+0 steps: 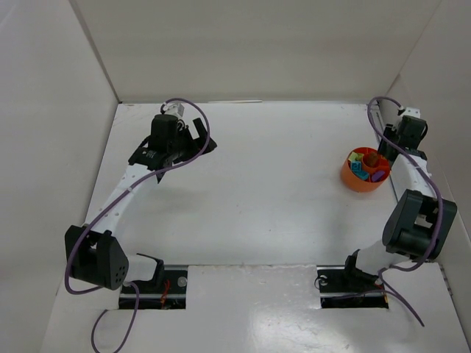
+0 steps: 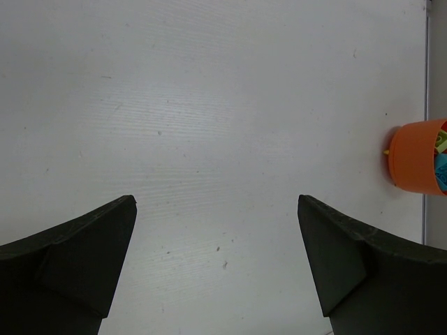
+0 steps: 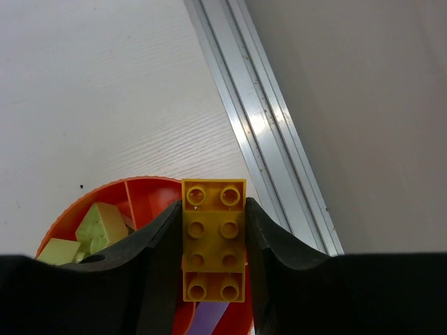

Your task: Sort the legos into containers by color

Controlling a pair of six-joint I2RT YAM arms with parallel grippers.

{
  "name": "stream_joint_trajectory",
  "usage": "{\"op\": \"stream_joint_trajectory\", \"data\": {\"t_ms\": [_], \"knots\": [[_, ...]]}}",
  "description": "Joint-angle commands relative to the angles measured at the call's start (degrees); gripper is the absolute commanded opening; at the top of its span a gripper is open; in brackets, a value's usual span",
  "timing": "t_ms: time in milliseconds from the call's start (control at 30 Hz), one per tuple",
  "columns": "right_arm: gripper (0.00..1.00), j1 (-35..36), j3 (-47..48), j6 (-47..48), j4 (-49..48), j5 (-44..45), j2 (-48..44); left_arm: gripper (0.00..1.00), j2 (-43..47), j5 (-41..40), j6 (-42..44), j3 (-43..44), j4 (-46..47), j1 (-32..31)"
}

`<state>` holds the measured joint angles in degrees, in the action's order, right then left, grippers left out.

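Observation:
The orange bowl stands at the right of the table and holds teal, purple, brown and pale green legos. In the right wrist view my right gripper is shut on a yellow lego, studs toward the camera, held over the bowl's right side. Pale green legos lie in a left compartment and a purple lego lies under the yellow one. In the top view the right gripper sits at the bowl's far right rim. My left gripper is open and empty over bare table, far left of the bowl.
An aluminium rail runs along the right wall just beside the bowl. White walls enclose the table on the left, back and right. Purple cables loop over both arms.

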<state>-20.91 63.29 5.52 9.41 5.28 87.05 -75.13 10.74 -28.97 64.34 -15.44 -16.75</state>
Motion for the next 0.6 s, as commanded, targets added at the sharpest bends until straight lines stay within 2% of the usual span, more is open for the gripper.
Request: {"op": "stream_joint_trajectory", "data": {"t_ms": [0, 567], "knots": [[0.19, 0.3, 1.9, 1.2, -3.0, -2.6, 0.3, 1.00, 0.4, 0.9, 0.4, 2.6, 1.7, 0.1], [0.21, -0.8, 2.4, 8.4, -3.0, -6.3, 5.2, 1.00, 4.3, 0.9, -1.7, -1.1, 1.7, 0.1]]}}
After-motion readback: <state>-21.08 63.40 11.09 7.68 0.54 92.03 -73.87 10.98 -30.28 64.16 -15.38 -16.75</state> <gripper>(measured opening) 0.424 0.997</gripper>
